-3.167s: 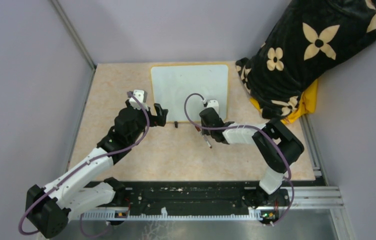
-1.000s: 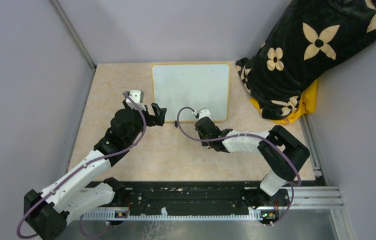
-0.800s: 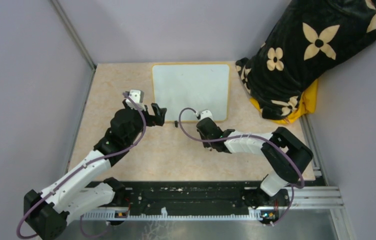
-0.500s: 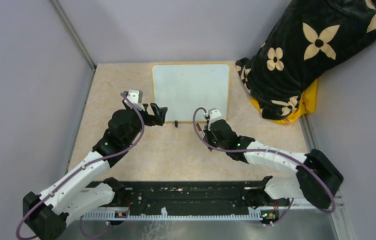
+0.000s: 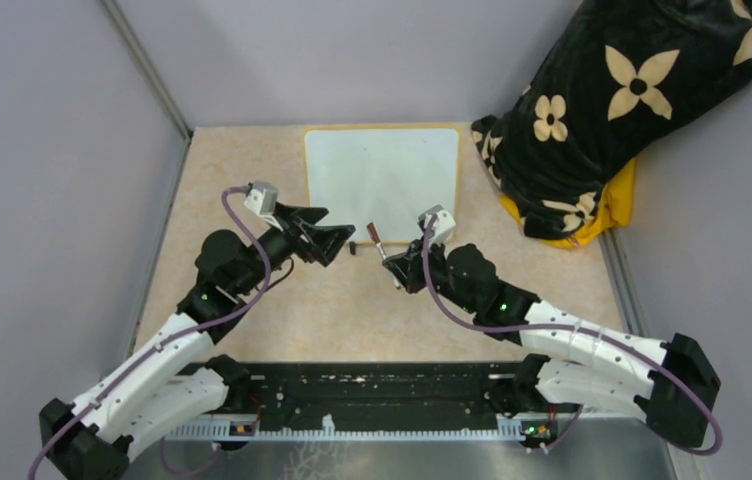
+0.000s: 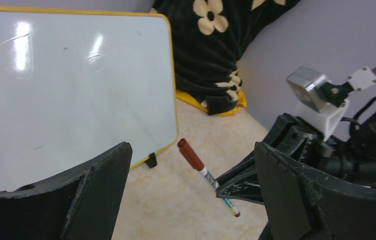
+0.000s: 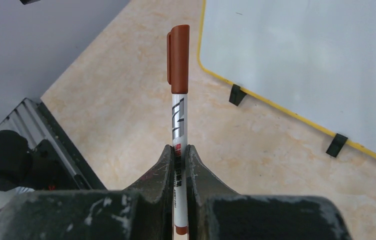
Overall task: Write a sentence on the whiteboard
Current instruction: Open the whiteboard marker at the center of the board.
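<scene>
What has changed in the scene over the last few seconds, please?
The right pincer, now shut on the brown-capped marker, turned so the cap points toward the left arm instead of the near side. The left pincer, open, swung round to face it. The whiteboard stayed blank and in place, as did the flowered blanket.

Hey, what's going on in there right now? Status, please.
Right gripper shut on capped marker. Left gripper open, by the cap. Whiteboard blank, nothing blocking it.
</scene>
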Robot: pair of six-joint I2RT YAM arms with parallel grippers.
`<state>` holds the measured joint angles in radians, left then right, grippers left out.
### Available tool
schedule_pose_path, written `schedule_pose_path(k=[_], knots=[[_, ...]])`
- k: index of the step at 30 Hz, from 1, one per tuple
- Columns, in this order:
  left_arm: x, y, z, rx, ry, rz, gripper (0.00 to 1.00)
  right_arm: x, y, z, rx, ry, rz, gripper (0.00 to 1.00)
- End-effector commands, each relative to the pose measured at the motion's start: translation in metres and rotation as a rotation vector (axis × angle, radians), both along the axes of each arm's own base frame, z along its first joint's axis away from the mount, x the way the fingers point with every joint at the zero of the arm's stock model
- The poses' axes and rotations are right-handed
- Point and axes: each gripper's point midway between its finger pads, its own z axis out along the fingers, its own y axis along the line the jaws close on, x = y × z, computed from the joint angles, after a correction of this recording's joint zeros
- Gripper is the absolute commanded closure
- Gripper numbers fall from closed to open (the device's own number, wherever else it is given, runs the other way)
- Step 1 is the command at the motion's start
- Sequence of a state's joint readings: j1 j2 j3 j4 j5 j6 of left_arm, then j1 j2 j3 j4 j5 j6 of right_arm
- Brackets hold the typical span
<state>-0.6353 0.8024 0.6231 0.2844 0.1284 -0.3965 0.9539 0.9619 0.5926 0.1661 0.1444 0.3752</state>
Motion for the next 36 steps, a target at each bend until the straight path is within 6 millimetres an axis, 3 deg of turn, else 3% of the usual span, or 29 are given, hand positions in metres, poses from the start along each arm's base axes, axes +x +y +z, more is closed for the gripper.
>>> schedule_pose_path(k=[1, 5, 10, 23, 36], knots=[[-0.03, -0.02, 0.016, -0.064, 0.063, -0.184, 0.02, -0.014, 0.018, 0.065, 0.193, -0.086, 0.104, 1.0], [-0.041, -0.031, 0.018, -0.096, 0.109, -0.272, 0.06, -0.02, 0.021, 0.083, 0.236, -0.105, 0.141, 1.0], [-0.04, -0.043, 0.014, -0.107, 0.193, -0.325, 0.13, -0.03, 0.022, 0.101, 0.28, -0.131, 0.183, 1.0], [-0.037, -0.051, 0.02, -0.181, 0.239, -0.346, 0.25, -0.04, 0.027, 0.114, 0.32, -0.142, 0.24, 1.0], [-0.033, -0.052, 0.021, -0.24, 0.252, -0.341, 0.52, -0.043, 0.028, 0.112, 0.31, -0.136, 0.259, 1.0]])
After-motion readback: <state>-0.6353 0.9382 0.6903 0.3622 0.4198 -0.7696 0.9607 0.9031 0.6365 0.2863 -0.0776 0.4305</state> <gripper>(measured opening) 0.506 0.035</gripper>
